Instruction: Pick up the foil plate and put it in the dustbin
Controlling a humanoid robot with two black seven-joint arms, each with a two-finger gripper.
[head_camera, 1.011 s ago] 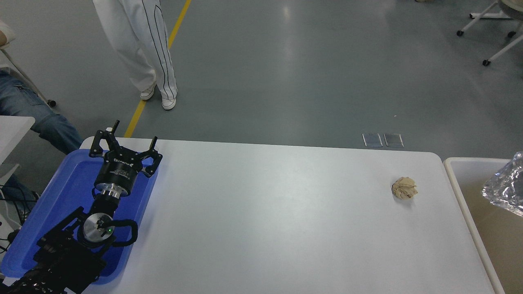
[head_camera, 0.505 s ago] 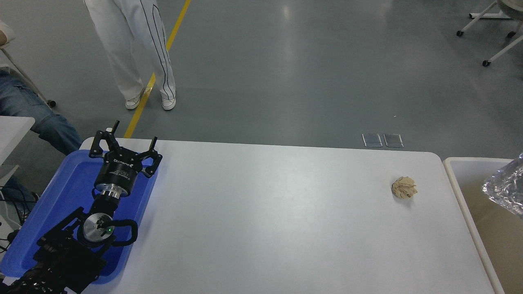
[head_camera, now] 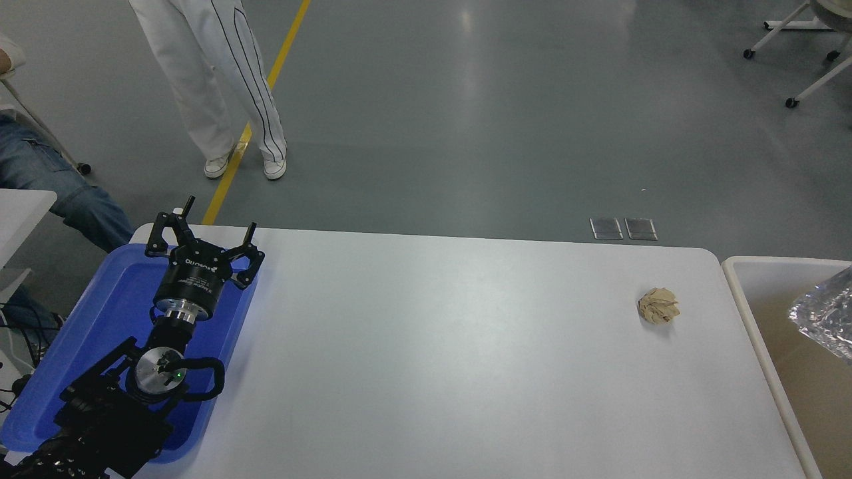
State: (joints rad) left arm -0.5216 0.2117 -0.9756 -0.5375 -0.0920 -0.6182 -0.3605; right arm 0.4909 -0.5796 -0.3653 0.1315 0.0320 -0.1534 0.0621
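Showing foil plate point(head_camera: 825, 314) over dustbin point(head_camera: 749, 313) | blue tray point(head_camera: 100, 313) under released left tool point(head_camera: 203, 233) | right tool unseen

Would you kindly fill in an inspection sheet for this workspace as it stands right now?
Surface: white table, mostly bare.
Job's things: foil plate at the right edge, over the dustbin; whether held or resting, cannot tell.
Clutter: crumpled paper ball near the table's right end; blue tray at left.
Grippers: left gripper open, parked over the tray; right one not in view.
Cables: black loop on the left arm.
Surroundings: person's legs by a yellow floor line; seated person at left.
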